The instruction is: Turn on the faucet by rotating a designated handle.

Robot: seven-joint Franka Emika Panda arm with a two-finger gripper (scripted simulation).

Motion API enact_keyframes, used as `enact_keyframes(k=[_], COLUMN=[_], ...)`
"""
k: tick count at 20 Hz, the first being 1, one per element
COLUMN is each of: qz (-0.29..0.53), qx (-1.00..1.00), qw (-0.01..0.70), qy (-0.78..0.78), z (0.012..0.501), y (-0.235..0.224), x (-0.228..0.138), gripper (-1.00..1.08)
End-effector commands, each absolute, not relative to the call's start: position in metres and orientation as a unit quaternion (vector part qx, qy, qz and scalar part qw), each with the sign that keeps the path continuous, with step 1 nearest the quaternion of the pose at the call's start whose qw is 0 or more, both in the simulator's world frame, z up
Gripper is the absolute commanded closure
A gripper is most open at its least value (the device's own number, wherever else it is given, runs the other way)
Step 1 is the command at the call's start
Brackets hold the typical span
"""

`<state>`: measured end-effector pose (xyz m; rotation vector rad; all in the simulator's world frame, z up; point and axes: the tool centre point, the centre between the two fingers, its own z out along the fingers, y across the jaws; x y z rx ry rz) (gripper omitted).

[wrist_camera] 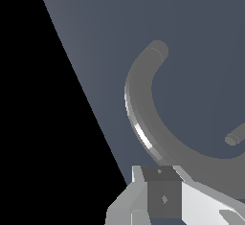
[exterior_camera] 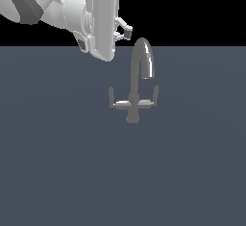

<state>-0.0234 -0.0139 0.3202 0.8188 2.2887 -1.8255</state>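
The dark grey faucet [exterior_camera: 136, 83] stands mid-scene on the flat surface, its arched spout [wrist_camera: 139, 104] opening toward the exterior view's right. Its crossbar carries two upturned levers. The handle [exterior_camera: 112, 98] is the lever on the exterior view's left, away from the outlet. My gripper [exterior_camera: 128, 32] hangs in the air above the handle and just left of the spout's top, touching nothing. Its fingers [wrist_camera: 160, 196] lie close together with nothing between them. The wrist view shows one lever tip [wrist_camera: 233, 138], and I cannot tell which lever it is.
The twin lever [exterior_camera: 154, 94] rises on the crossbar's right end in the exterior view. The grey-blue surface [exterior_camera: 57, 162] spreads flat all around the faucet's round base. My white arm [exterior_camera: 57, 4] fills the upper left of the exterior view.
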Motion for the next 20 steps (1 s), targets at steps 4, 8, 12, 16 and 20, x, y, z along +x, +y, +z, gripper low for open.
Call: enact_keyframes(k=[4, 8, 12, 16, 20], qz=[-0.625, -0.641, -0.655, -0.666, -0.675], qx=[0.189, 0.132, 0.076, 0.022, -0.031], qw=[0.017, -0.009, -0.036, -0.064, -0.092], qy=[0.757, 0.756, 0.751, 0.743, 0.732], z=[0.3, 0.285, 0.269, 0.252, 0.235], y=[-0.008, -0.003, 0.002, 0.007, 0.013], x=[-0.007, 0.003, 0.013, 0.023, 0.031], gripper=[1.08, 1.08, 1.08, 1.08, 1.08])
